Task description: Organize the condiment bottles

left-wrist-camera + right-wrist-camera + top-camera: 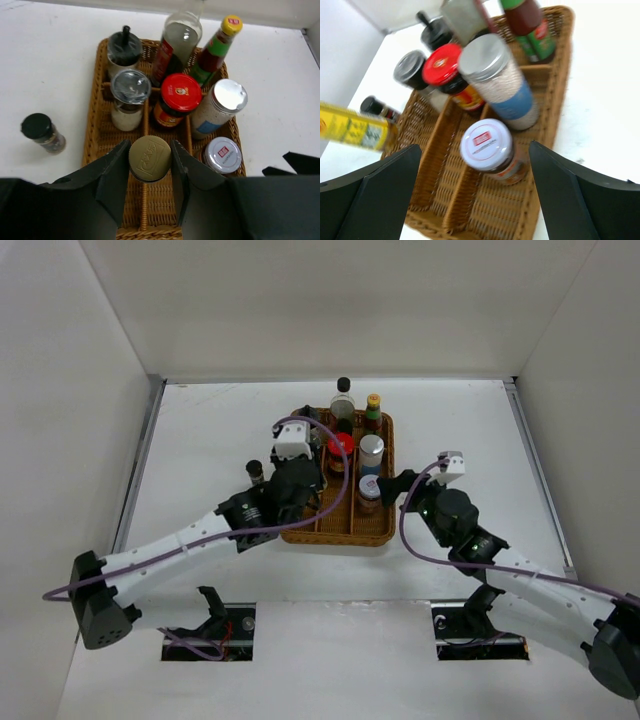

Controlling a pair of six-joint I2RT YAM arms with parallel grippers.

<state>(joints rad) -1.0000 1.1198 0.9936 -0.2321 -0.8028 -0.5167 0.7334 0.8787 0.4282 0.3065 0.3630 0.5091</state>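
My left gripper (149, 161) is shut on a bottle with a dull gold cap (150, 157) and holds it above the near end of the wicker basket (92, 125); its yellow label shows in the right wrist view (350, 131). In the basket stand a tall clear bottle with dark liquid (177, 45), a yellow-capped sauce bottle (220, 42), a black-topped grinder (124, 47), a grey-capped shaker (130, 90), a red-capped jar (180, 95), a silver-capped shaker (227, 97) and a white-capped jar (486, 145). My right gripper (475, 167) is open and empty just right of the basket, facing the white-capped jar.
A small black-capped bottle (255, 470) stands on the table left of the basket (345, 530), beside my left arm; it also shows in the left wrist view (42, 132). White walls close in the table at the back and both sides.
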